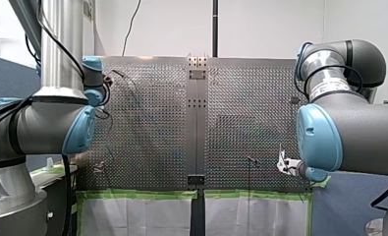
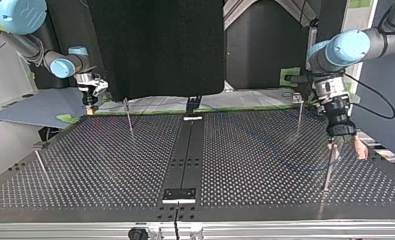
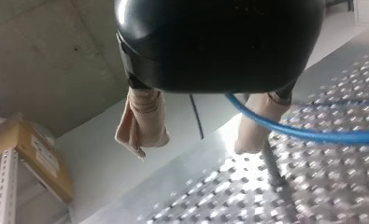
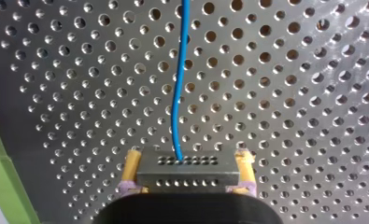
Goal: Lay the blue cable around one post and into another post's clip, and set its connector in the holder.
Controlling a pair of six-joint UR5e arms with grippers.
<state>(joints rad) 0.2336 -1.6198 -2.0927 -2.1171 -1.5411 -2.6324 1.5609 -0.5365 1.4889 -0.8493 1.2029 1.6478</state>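
Surface: perforated table, green tape along one edge.
Your right gripper: clamped on the connector.
Your left gripper: spread wide, blue cable crossing one finger.

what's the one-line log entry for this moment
right gripper: shut on grey metal connector block | thin blue cable: runs from connector over perforated table | left gripper: open, cable crosses one beige pad

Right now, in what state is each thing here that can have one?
my right gripper: shut on the connector.
connector: held, cable attached.
my left gripper: open, gripping nothing.
blue cable: slack over the table, passing my left gripper's finger.
posts: upright.
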